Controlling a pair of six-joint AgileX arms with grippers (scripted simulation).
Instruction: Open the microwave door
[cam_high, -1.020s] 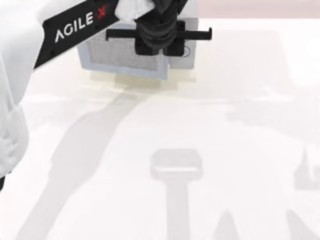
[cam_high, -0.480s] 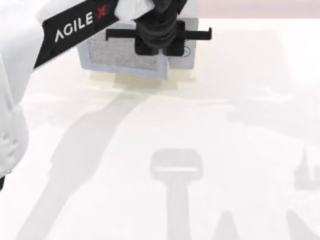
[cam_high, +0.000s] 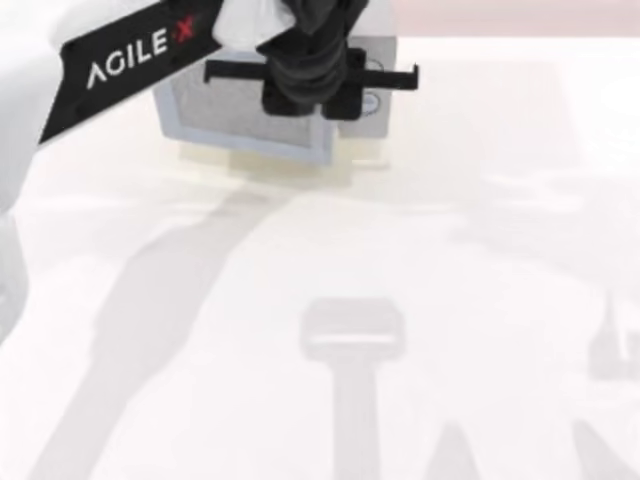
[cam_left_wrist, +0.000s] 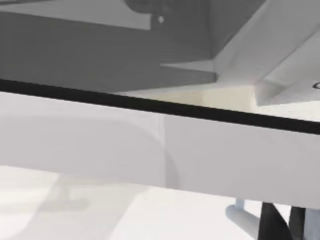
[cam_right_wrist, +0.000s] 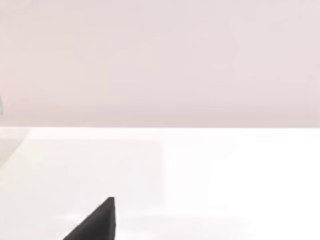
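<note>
Left end effector (cam_high: 318, 100) at microwave door (cam_high: 235, 120) handle edge, finger state indiscernible; microwave (cam_high: 375, 70) at worktop (cam_high: 400, 300) rear.

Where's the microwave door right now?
In the top view, the grey mesh-windowed microwave door sits at the table's far edge, left of centre, under the left pincer.

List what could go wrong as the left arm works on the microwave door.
The left gripper hides its own fingers and the handle from above, so a poor hold on the microwave door could go unseen and slip. The microwave is small; a pull might drag it across the table rather than swing the door.
</note>
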